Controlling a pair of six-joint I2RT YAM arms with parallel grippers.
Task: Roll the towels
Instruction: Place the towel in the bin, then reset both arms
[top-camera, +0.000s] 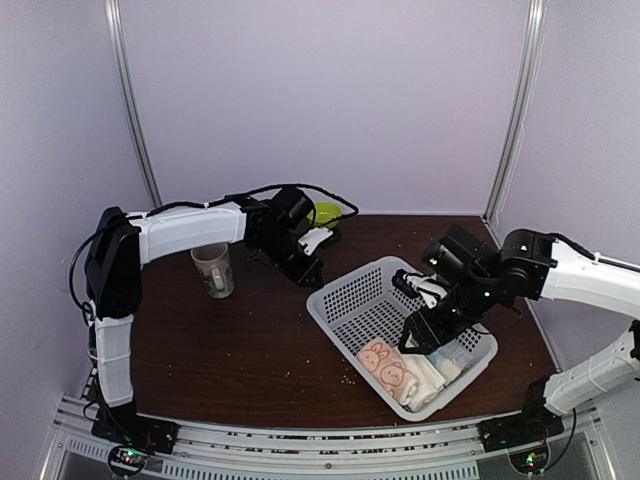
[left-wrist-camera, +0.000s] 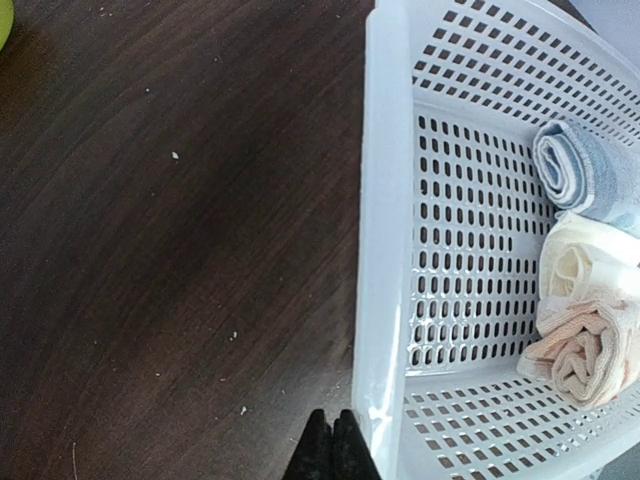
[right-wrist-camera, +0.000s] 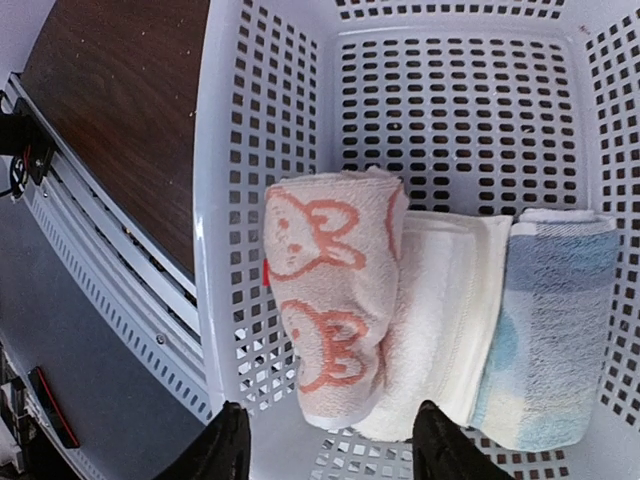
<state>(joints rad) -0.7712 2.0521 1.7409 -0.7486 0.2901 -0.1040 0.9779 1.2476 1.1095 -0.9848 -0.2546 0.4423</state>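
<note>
**Already rolled, easily undone**

Both towels, the rabbit-print towel (right-wrist-camera: 330, 300) and the cream towel (right-wrist-camera: 440, 320), lie rolled side by side at the near end of the basket (right-wrist-camera: 215, 200), with a pale blue roll (right-wrist-camera: 550, 330) touching the cream one. The right gripper (right-wrist-camera: 335, 455) hangs above them, jaws apart and empty. The left gripper (left-wrist-camera: 333, 448) is pinched closed just outside the rim. A fingertip snagging the cloth or the near wall could unroll a towel. The free room is straight up.
</note>
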